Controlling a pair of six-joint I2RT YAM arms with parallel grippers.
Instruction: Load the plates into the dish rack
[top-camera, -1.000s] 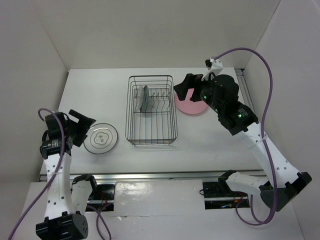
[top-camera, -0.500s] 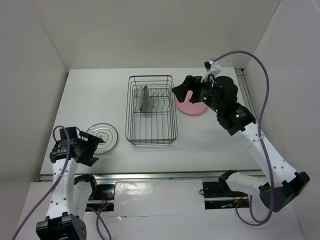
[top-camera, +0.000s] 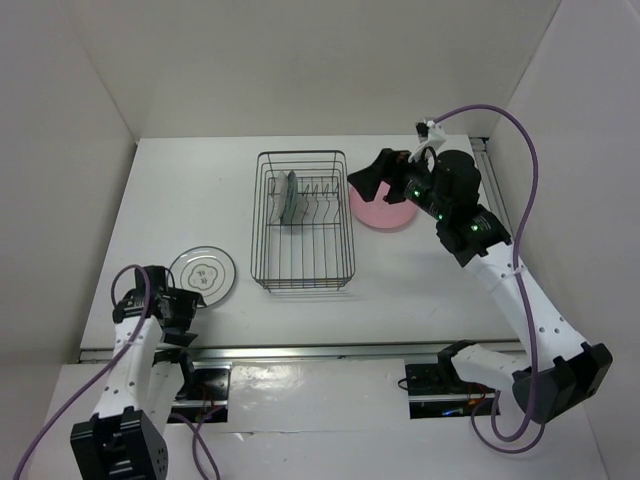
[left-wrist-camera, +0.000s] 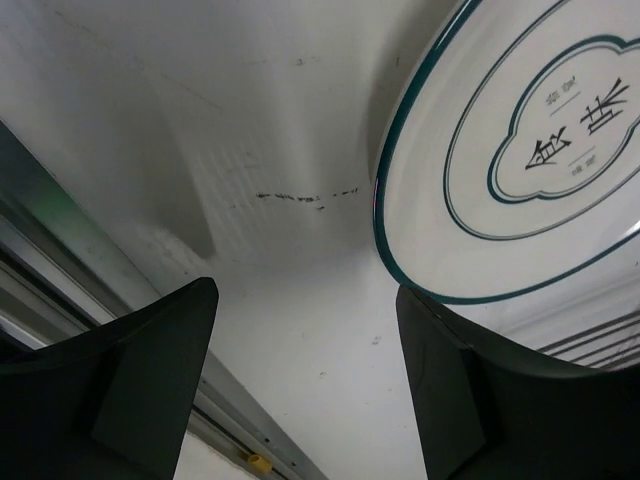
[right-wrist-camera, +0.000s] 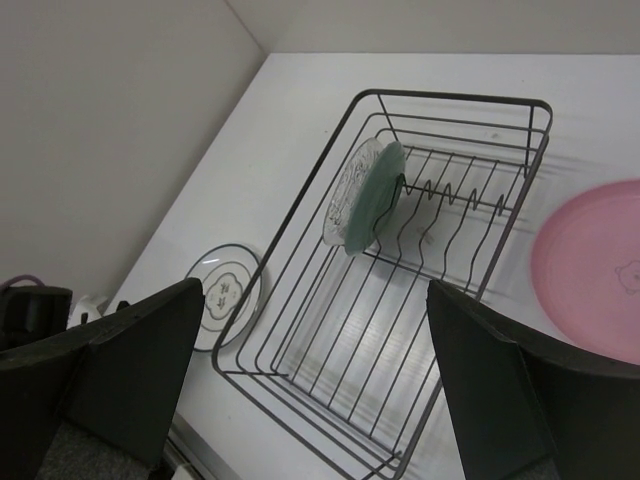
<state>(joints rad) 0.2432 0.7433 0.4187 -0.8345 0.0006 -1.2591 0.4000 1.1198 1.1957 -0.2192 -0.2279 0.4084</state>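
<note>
The dark wire dish rack (top-camera: 305, 225) stands mid-table; it also shows in the right wrist view (right-wrist-camera: 330, 330). A small teal-blue plate (right-wrist-camera: 385, 195) and a small clear wavy-edged plate (right-wrist-camera: 345, 190) stand upright in its prongs (top-camera: 287, 197). The pink plate (top-camera: 388, 212) lies flat right of the rack (right-wrist-camera: 600, 265). The ring-rimmed plate (top-camera: 203, 274) lies flat left of the rack (left-wrist-camera: 520, 140). My left gripper (top-camera: 186, 312) is open and empty, low beside that plate's near edge (left-wrist-camera: 305, 300). My right gripper (top-camera: 366, 183) is open and empty, held above the rack's right side (right-wrist-camera: 315, 300).
A metal rail (left-wrist-camera: 90, 280) runs along the table's near edge, close to my left gripper. White walls enclose the table on the left, back and right. A purple cable (top-camera: 520, 150) loops above my right arm.
My left arm has swung back toward the table's near edge, bringing its gripper down to the near side of the ring-rimmed plate. My right gripper has barely shifted.
</note>
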